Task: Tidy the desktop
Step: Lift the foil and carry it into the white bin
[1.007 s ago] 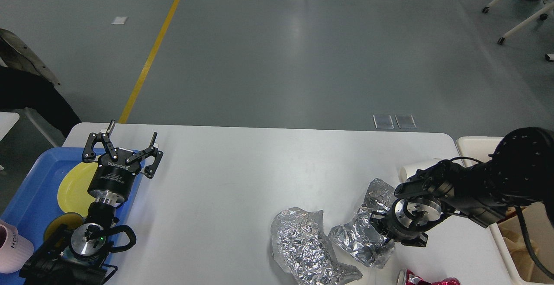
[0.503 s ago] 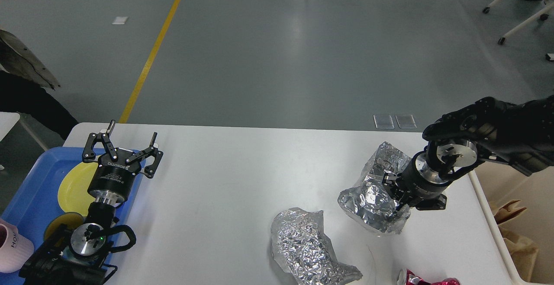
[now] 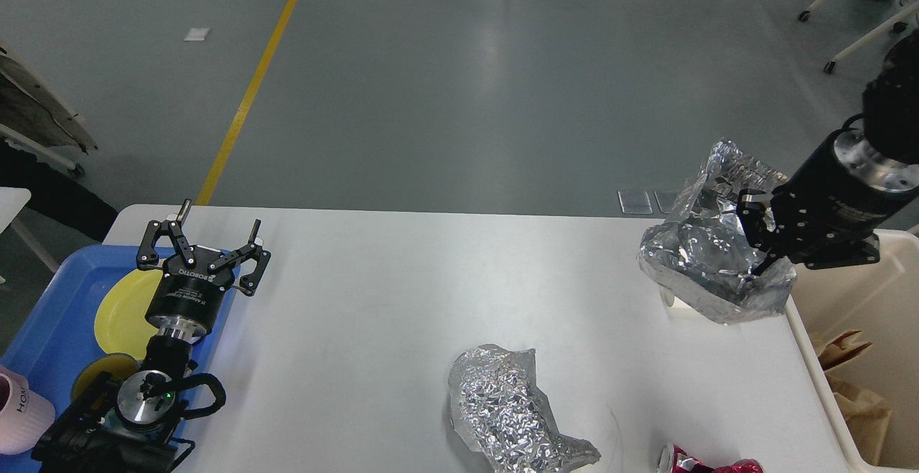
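Observation:
The white desktop (image 3: 402, 279) fills the lower part of the head view. My right gripper (image 3: 755, 242) is shut on a crumpled foil sheet (image 3: 700, 261), which hangs in the air above the table's far right corner, beside the cream bin (image 3: 854, 293). A second crumpled foil sheet (image 3: 510, 412) lies on the desktop near the front edge. A red can (image 3: 707, 465) shows partly at the bottom edge. My left gripper (image 3: 215, 225) stands open and empty over the right edge of the blue tray (image 3: 50, 315).
The blue tray holds a yellow plate (image 3: 122, 308) and a pink cup (image 3: 18, 408). A brown paper bag (image 3: 858, 387) lies in the cream bin. A small white thing (image 3: 668, 295) peeks from under the held foil. Wheeled chair legs (image 3: 854, 28) stand on the floor far right.
My right gripper has lifted the foil sheet off the desktop and carried it up and to the right, toward the bin. The left arm has not moved.

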